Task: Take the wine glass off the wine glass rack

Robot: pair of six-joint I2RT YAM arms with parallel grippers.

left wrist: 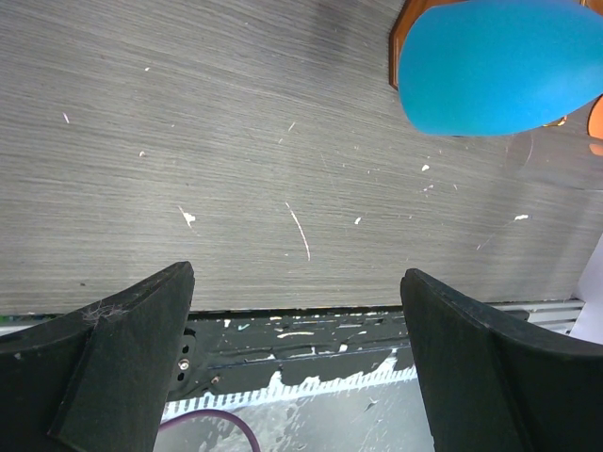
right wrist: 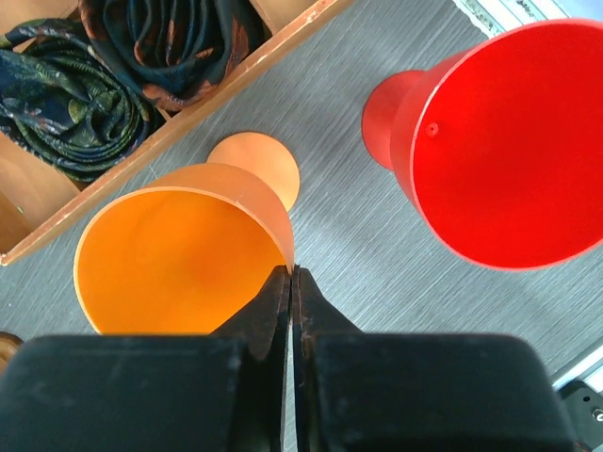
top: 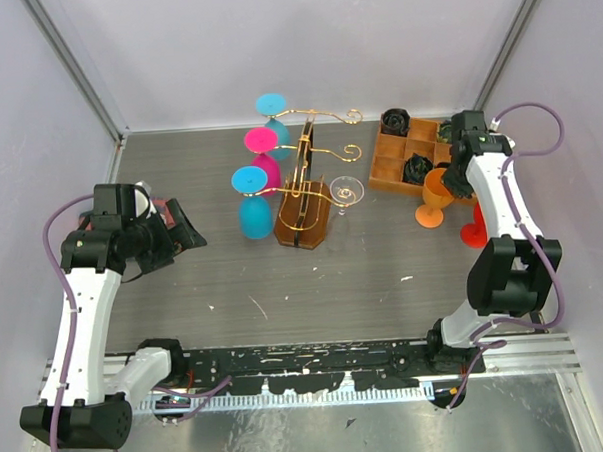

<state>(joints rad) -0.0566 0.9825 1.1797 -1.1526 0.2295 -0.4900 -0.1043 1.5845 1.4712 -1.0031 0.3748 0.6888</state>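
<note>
The gold wire wine glass rack point(top: 302, 196) stands mid-table on its brown base. Two blue wine glasses point(top: 254, 216) and a pink one point(top: 264, 163) hang upside down on its left arms, and a clear one point(top: 347, 193) hangs on its right. An orange wine glass point(top: 435, 195) stands upright on the table right of the rack. My right gripper point(right wrist: 293, 275) is shut on the rim of this orange wine glass point(right wrist: 170, 254). My left gripper point(top: 187, 231) hovers open and empty left of the rack. In its wrist view the near blue glass point(left wrist: 499, 66) lies far ahead of the gripper point(left wrist: 297, 358).
A red wine glass point(top: 473, 229) stands just right of the orange one, close to my right arm, and shows as a red bowl point(right wrist: 509, 141) in the wrist view. A compartmented wooden tray point(top: 384, 162) with dark rolled cloths sits behind them. White walls enclose the table.
</note>
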